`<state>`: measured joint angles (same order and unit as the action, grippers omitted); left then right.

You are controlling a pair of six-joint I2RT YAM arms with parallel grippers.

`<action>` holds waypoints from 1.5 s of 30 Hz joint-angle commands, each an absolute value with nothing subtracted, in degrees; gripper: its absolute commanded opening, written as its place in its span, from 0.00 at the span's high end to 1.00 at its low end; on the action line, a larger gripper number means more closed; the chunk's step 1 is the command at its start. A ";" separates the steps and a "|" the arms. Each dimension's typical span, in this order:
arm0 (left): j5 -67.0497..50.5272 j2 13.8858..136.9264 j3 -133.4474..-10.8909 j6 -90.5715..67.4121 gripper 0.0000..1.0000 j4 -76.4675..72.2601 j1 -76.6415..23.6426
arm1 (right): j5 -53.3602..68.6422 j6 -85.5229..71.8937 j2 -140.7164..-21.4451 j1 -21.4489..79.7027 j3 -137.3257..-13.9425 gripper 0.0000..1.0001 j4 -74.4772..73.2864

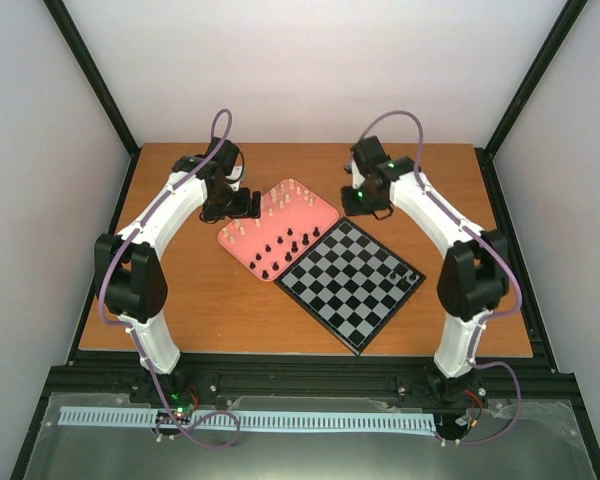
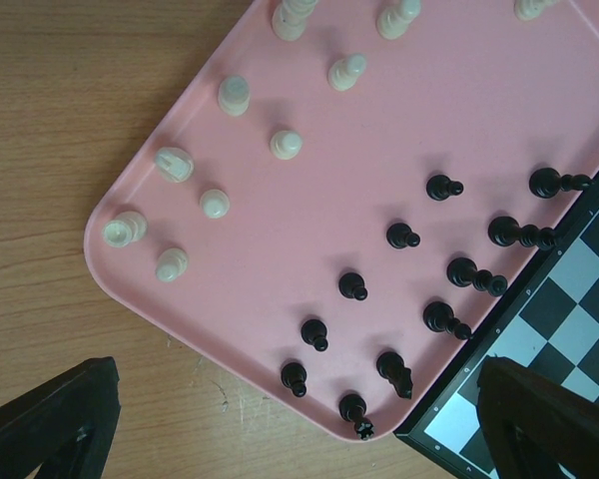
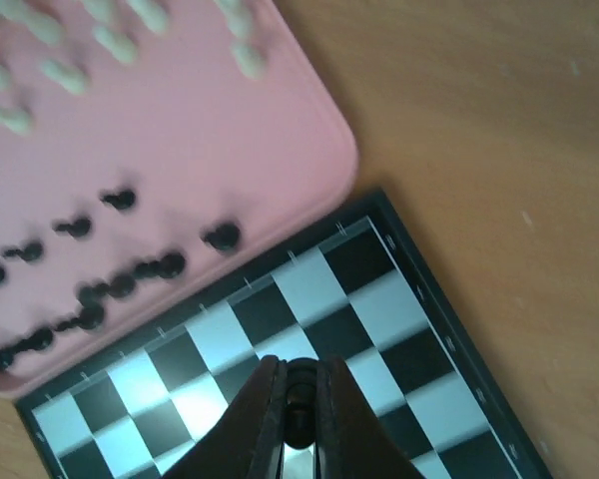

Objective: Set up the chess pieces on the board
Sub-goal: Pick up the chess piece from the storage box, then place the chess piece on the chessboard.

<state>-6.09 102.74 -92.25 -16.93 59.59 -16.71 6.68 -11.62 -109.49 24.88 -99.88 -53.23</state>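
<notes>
Board [image 1: 345, 292] set corner-on upon the wooden table [image 1: 190, 310], most squares bare. At the board's right-hand corner, a few placed pieces [image 1: 410, 275], black and upright; exact count too small to tell.

Against the board's far-left edge, a pink tray [image 2: 319, 200], one long side touching the board's rim. Inside it, the bulk of the chess pieces. Black pieces [image 2: 462, 269] upright in loose rows along the tray side next to the board, the nearest just beside the rim. Cream pieces [image 2: 285, 143] scattered across the tray half further from the board, well apart from the black ones. At the tray corner beside the board's rim, one black piece with a cross on top.

Left claw [image 2: 299, 364] spread wide, hanging over the tray's far-left edge, by the cream pieces. One finger over bare table, the other over the tray's cream-piece side.

Right claw [image 3: 299, 384] above the board's far corner, over squares close to the tray side. Fingers drawn narrow, pinched on a small dark piece [image 3: 299, 399] held clear of the squares. Kind of piece not readable, the view being blurred.
</notes>
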 commanded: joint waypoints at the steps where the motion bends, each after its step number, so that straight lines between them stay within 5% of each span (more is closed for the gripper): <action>1: -5.99 101.54 -92.91 -17.32 0.00 59.10 -16.44 | 2.43 -12.35 -101.77 24.87 -88.45 0.92 -55.08; 14: -6.77 101.68 -92.37 -17.67 0.00 58.73 -16.44 | 5.30 -17.56 -86.48 24.34 -63.07 0.91 -52.25; 45: -6.81 102.78 -92.61 -17.67 0.00 58.91 -16.44 | 3.88 -18.59 -88.85 18.37 -53.52 0.91 -44.83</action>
<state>-6.46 102.74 -92.23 -16.95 59.57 -16.71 4.78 -19.29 -87.79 19.09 -53.39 -45.84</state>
